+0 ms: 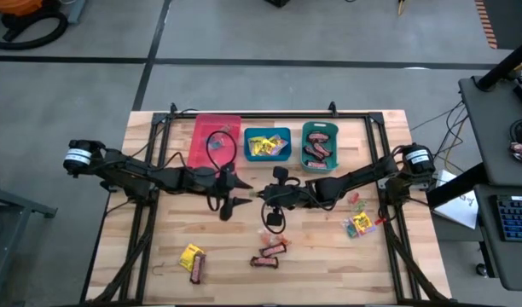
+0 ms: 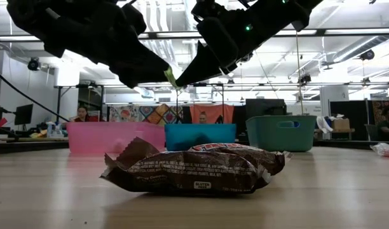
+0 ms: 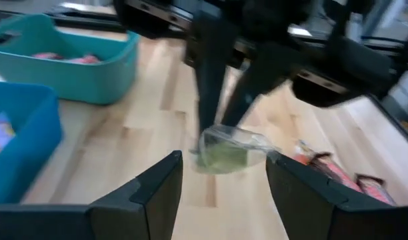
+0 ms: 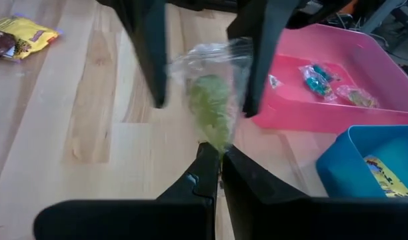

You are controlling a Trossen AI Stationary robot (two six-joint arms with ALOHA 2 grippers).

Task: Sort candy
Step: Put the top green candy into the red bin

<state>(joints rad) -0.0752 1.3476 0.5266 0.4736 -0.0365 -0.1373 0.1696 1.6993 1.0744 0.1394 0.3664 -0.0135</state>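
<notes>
The right tool (image 4: 217, 163) is clamped shut on a green sweet (image 4: 214, 103) in crinkled clear wrap, held above the pale wooden bench (image 1: 329, 256) near its centre. The left tool (image 3: 224, 180) faces it with fingers half open, one to each side of the sweet, gripping nothing. Other candy lies loose: glossy brown bars (image 1: 269, 254) and a yellow square packet (image 1: 190, 255) on the bench, more in the pink tray (image 1: 201, 136), blue bin (image 1: 268, 145) and teal bin (image 1: 320, 146)

Green candy (image 4: 214, 110) in clear wrap; bins pink (image 1: 211, 136), blue (image 1: 268, 144), teal (image 1: 320, 145); yellow packet (image 1: 190, 255); brown-red bars (image 1: 270, 254).
</notes>
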